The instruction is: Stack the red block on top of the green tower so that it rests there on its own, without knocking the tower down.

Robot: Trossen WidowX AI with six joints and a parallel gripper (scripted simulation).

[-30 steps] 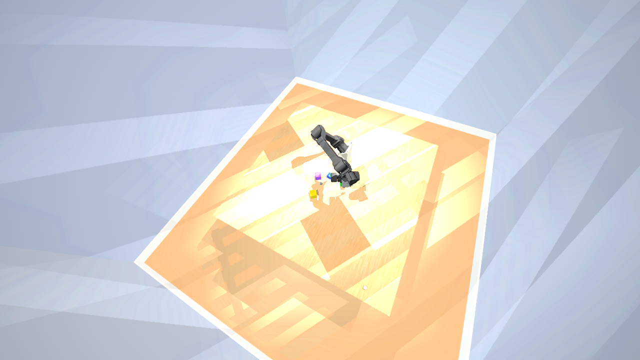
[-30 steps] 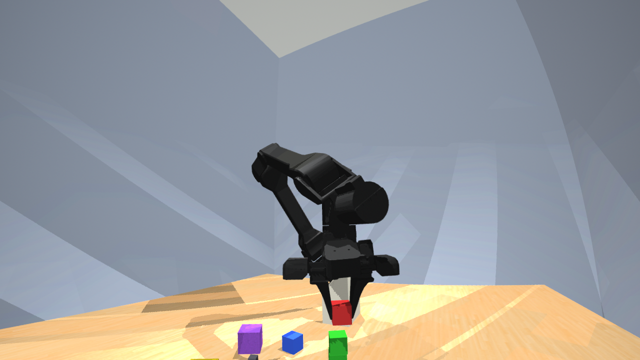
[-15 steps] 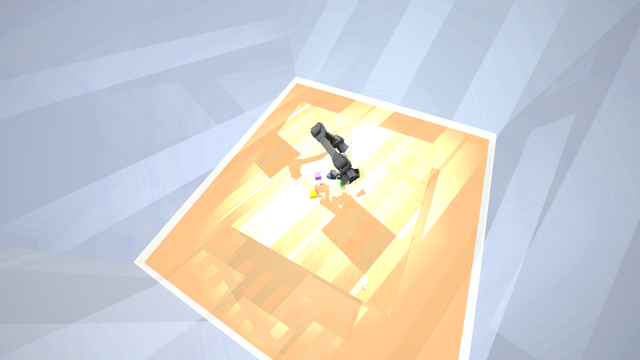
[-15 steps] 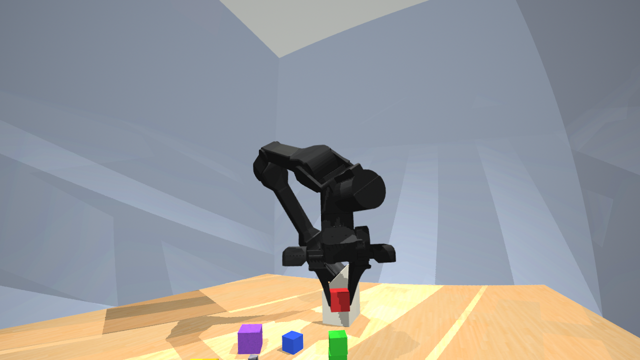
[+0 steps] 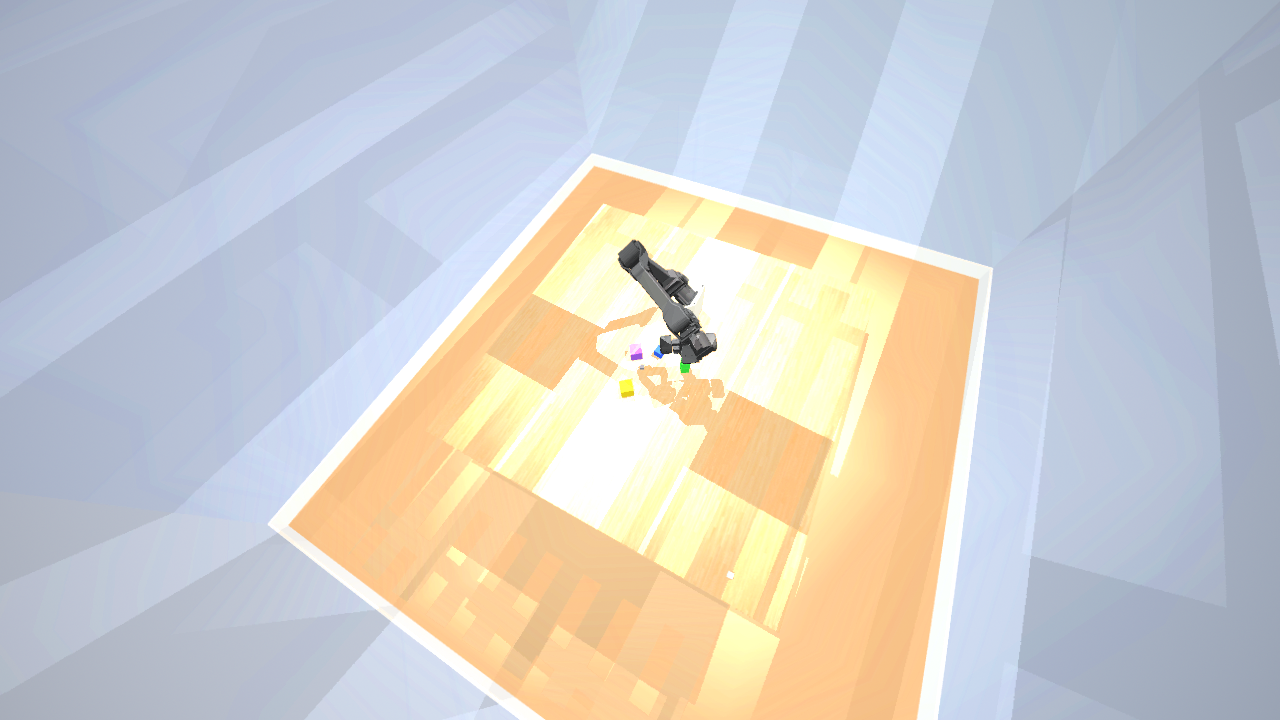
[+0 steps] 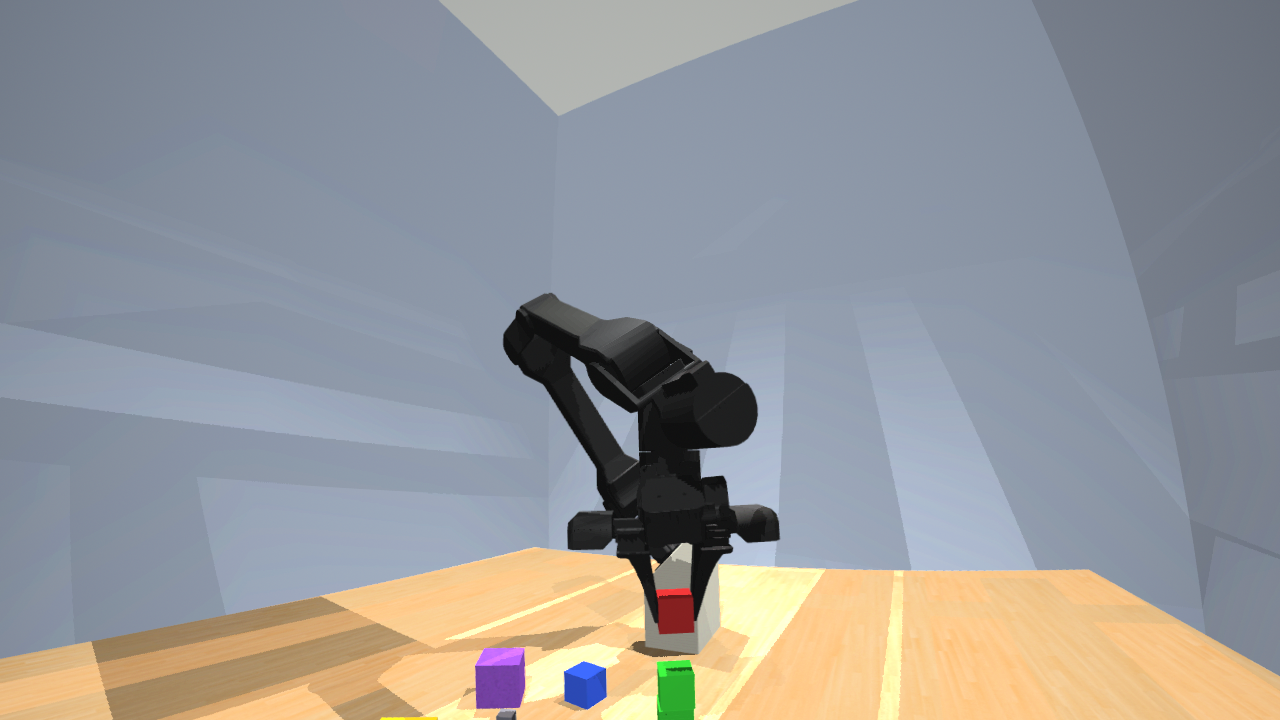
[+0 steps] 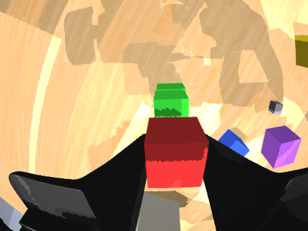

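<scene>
The jaws are clamped on the red block (image 7: 176, 153), one dark finger (image 7: 128, 201) pressed to each side face, so the cube hangs squarely below the wrist with its bottom face free. That grip makes sense for a stack: side contact leaves the underside bare to meet the tower's top.

In the exterior view the block (image 6: 674, 609) is held above the worktop (image 6: 984, 644), and it looks higher than the top of the green tower (image 6: 675, 687), which stands nearer the camera. From the wrist camera the tower (image 7: 171, 99) shows just beyond the far edge of the red cube, upright, so the block is near it but not yet over it; how far off it sits, front to back, I cannot tell.

Off to one side rest a blue cube (image 6: 584, 684) and a purple cube (image 6: 499, 677), with a yellow cube (image 5: 626, 387) further out and a tiny grey one (image 7: 276, 107) between (all apart from the tower). No containers are in sight.

My judgement: the carry is under way; centring over the tower and a gentle descent remain.
</scene>
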